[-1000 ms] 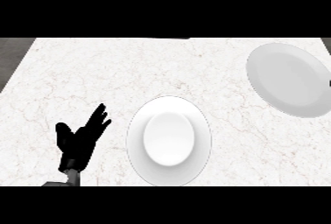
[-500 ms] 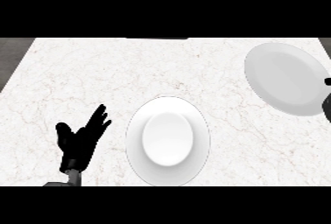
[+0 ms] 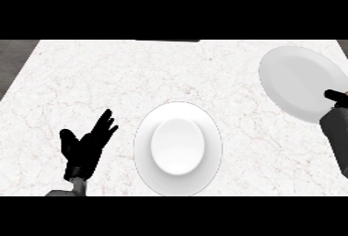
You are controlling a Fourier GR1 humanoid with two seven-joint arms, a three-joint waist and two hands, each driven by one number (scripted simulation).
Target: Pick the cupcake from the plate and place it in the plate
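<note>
Left hand point(image 3: 85, 150): resting low, fingers spread, holding nothing. Near plate point(image 3: 144, 154): just right of it. Right hand point(image 3: 334, 95): beyond, at rim of far plate point(image 3: 292, 73); whether closed cannot be told. Cupcake: nowhere visible; locate it before grasping.

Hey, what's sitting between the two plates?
Nothing. In the head view, only bare counter lies between the near plate and the far plate at upper right.

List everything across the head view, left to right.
left hand, open and resting → near plate → far plate at the counter's right end → right hand at its rim
</note>
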